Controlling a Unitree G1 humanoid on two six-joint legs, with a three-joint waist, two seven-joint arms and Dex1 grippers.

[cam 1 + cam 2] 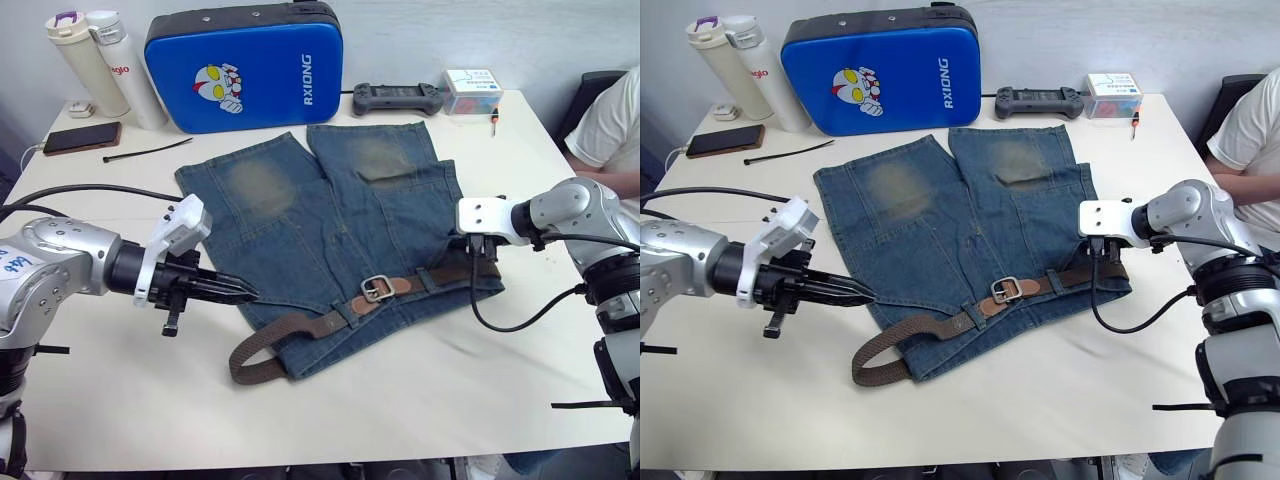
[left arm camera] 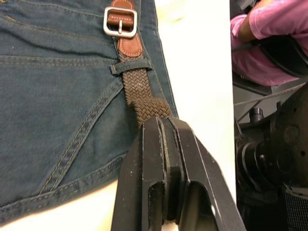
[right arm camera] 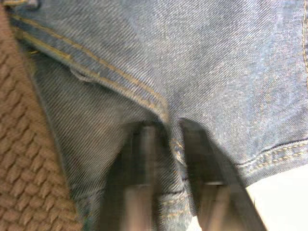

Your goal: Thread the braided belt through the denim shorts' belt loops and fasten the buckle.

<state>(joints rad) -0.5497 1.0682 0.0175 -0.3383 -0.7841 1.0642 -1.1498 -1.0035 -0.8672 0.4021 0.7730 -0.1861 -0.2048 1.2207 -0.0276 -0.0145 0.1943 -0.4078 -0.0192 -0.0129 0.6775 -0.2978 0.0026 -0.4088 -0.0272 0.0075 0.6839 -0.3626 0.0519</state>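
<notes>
The denim shorts (image 1: 330, 220) lie flat on the white table, waistband toward me. The braided belt (image 1: 300, 328) runs along the waistband, and its silver buckle (image 1: 377, 288) is closed on a tan end near the middle. A slack bend of belt curls off the shorts' left corner. One of the belt loops (image 2: 131, 66) crosses the strap just below the buckle. My left gripper (image 1: 248, 293) is shut, its tips at the shorts' left edge above that slack bend. My right gripper (image 1: 483, 265) is opening over the denim at the waistband's right end (image 3: 166, 127).
A blue case (image 1: 245, 65) stands at the back with two bottles (image 1: 85, 60), a phone (image 1: 82, 137) and a black cable tie (image 1: 145, 152) to its left. A game controller (image 1: 397, 97) and a small box (image 1: 472, 90) lie back right. A person (image 1: 610, 120) sits at the right edge.
</notes>
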